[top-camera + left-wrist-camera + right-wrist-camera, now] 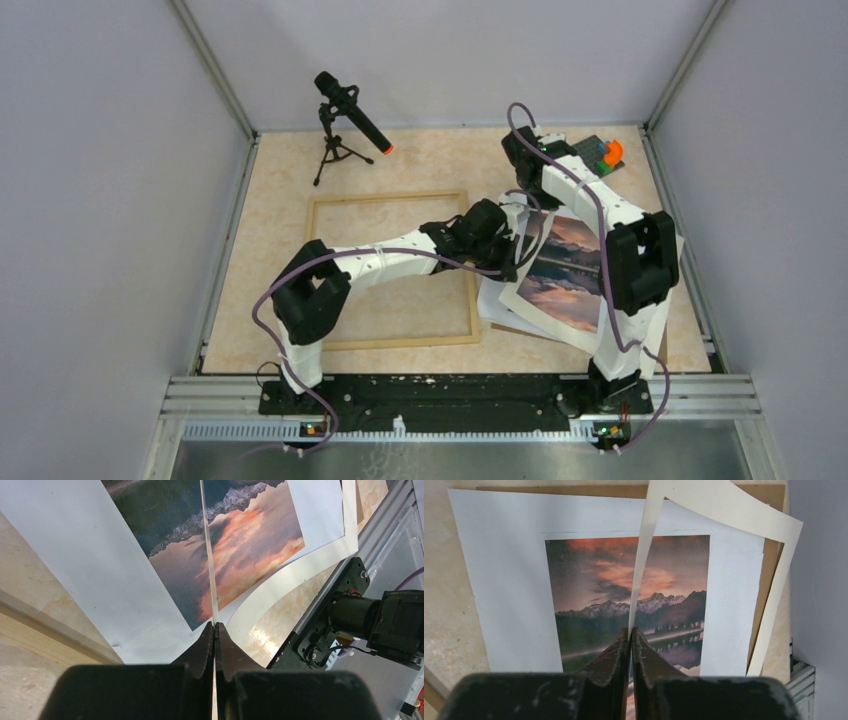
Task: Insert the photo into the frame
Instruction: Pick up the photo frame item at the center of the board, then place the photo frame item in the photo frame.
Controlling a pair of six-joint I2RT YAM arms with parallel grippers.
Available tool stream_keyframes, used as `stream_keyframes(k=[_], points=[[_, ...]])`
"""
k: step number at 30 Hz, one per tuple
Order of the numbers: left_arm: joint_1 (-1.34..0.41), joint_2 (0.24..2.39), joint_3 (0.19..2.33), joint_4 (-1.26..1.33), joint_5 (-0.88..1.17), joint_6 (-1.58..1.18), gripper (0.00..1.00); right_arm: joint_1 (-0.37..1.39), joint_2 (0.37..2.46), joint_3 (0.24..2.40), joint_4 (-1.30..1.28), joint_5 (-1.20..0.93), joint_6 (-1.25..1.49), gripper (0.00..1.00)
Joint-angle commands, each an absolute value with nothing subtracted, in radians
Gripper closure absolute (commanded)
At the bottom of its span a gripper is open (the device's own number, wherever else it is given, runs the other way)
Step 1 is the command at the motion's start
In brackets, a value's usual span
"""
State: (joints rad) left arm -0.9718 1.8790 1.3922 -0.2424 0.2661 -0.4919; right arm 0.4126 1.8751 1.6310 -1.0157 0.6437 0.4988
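The left arm is stretching rightward across the frame (390,197), left gripper (215,625) pinching the thin edge of the mat (724,500). The right arm is bending at a raised elbow, right gripper (630,630) clamping another strip of the mat. The photo (594,580) is lying underneath on the backing board (549,490), just beside the frame's right side.

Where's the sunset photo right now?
In the overhead view the photo lies on the right, just right of the wooden frame, on a brown backing board and under the raised white mat.
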Motion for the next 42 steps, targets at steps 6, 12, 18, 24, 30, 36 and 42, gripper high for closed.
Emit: stream_keyframes(k=[6, 12, 18, 24, 30, 36, 42], points=[[-0.976, 1.718, 1.362, -0.209, 0.276, -0.504, 0.46, 0.424, 1.792, 1.637, -0.976, 0.742, 0.470, 1.00], [-0.948, 1.417, 1.321, -0.306, 0.153, -0.411, 0.22, 0.421, 1.585, 1.611, -0.873, 0.649, 0.273, 1.00], [-0.947, 1.048, 1.307, -0.261, -0.055, -0.159, 0.01, 0.467, 1.450, 1.750, -0.807, 0.189, 0.279, 1.00], [-0.947, 0.880, 1.381, -0.252, -0.127, -0.048, 0.01, 0.666, 1.565, 1.992, -0.729, -0.140, 0.448, 1.00], [-0.947, 0.782, 1.354, -0.194, -0.189, -0.008, 0.01, 0.722, 1.613, 1.989, -0.341, -0.501, 0.745, 1.00], [-0.947, 0.790, 1.343, -0.199, -0.199, 0.016, 0.01, 0.582, 1.537, 1.450, 0.163, -0.523, 1.064, 1.00], [-0.946, 0.822, 1.311, -0.194, -0.252, 0.049, 0.01, 0.515, 1.676, 1.220, 0.270, -0.514, 1.047, 1.00]])
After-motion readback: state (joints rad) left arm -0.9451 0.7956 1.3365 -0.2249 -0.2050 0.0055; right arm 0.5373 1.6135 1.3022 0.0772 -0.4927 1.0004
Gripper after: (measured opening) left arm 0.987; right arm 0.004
